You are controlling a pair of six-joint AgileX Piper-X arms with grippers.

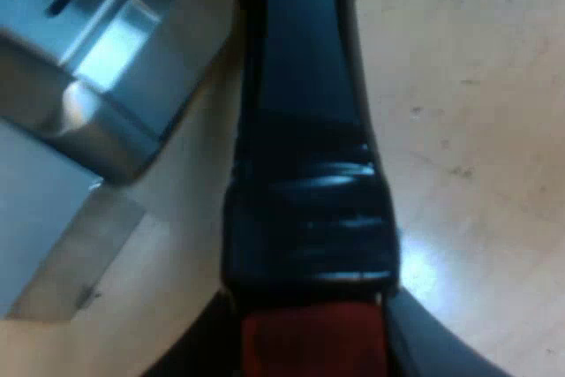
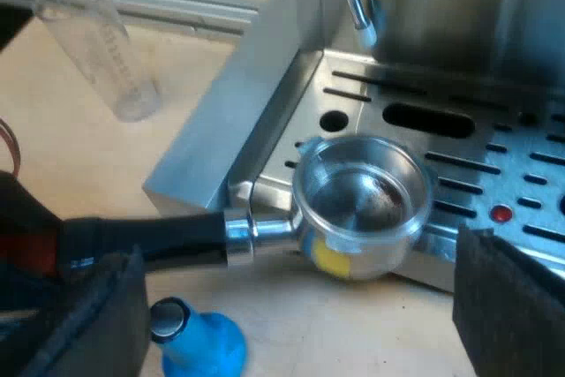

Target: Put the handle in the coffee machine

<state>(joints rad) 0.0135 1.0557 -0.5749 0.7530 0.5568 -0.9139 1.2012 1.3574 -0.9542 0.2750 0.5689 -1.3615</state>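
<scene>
At drip tray (image 2: 530, 174) corner, holder (image 2: 353, 200) spans edge.

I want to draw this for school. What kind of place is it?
Probably a coffee-making bench. A steel espresso machine stands on a wooden table. A metal holder sits at the machine's drip tray, and a blue tamper and a measuring glass are nearby.

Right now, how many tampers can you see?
1: a blue tamper on the table, beside the holder and near the machine corner. Others may be hidden beyond these wrist views.
</scene>
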